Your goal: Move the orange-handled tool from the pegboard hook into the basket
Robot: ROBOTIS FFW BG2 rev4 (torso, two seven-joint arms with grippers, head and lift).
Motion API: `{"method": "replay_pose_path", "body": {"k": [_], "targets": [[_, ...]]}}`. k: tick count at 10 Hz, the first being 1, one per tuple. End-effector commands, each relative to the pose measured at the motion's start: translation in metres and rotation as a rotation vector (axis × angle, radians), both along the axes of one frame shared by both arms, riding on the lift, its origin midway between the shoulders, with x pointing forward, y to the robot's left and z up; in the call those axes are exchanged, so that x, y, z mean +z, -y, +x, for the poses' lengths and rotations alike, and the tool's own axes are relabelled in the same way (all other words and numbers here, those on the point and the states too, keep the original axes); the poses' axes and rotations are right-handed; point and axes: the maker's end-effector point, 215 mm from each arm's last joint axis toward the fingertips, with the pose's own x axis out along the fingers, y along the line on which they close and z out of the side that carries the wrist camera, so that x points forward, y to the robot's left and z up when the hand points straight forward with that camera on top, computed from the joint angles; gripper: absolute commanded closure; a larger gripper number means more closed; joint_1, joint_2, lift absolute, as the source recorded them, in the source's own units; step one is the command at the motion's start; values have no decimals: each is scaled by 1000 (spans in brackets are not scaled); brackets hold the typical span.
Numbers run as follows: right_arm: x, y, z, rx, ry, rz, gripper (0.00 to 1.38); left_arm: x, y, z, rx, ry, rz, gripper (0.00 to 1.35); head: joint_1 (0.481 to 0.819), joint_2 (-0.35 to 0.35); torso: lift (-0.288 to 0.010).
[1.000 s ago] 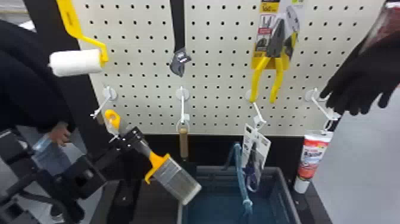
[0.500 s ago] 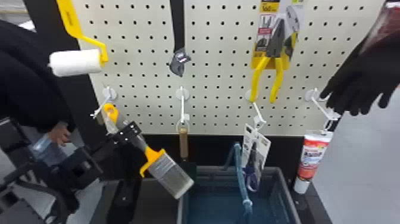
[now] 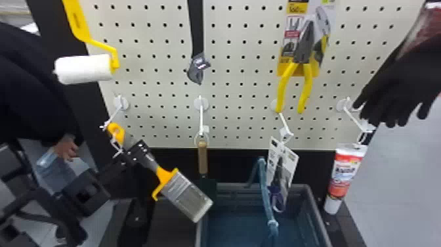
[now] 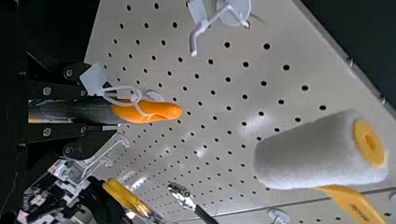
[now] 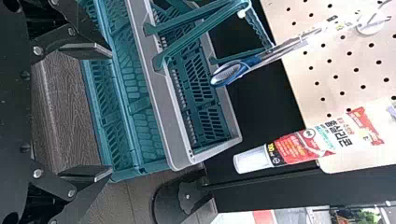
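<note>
Left tool: closed on the handle of the paintbrush, fingers narrow and pressed to either side – the orange end poking out past them.
Paintbrush: gripped aslant in front of the pegboard, bristles lowest, near the basket's left rim in the head view; white loop strung through the orange end.
Nearest hook: still through the paintbrush's white loop, seen in the left wrist view.
Right tool: spread wide, pointed toward the basket and the wood-grained bench.
Basket: set below the pegboard, with a teal handle rising across the opening.
In the way: wooden-handled tool hanging just behind the paintbrush, close to the basket's far left corner; carded scissors dangling at the far side, beside the teal handle.
Around: paint roller above left, yellow-handled pliers higher up, tube and black glove off to the right – all hung on display.
</note>
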Motion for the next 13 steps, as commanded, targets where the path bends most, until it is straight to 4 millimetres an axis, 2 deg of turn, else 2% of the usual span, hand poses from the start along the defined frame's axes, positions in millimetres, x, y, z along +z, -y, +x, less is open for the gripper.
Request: {"method": "replay_pose_path", "body": {"k": [1, 10, 13], "targets": [[-1, 0, 0, 0, -3, 2, 395, -8, -5, 0, 4, -24, -21, 1211, 549, 0, -100], [-2, -1, -1, 5, -9, 1, 395, -26, -37, 26, -9, -33, 60, 1211, 549, 0, -100], [-4, -2, -1, 7, -11, 3, 395, -24, -32, 26, -24, -26, 79, 1211, 549, 0, -100]]}}
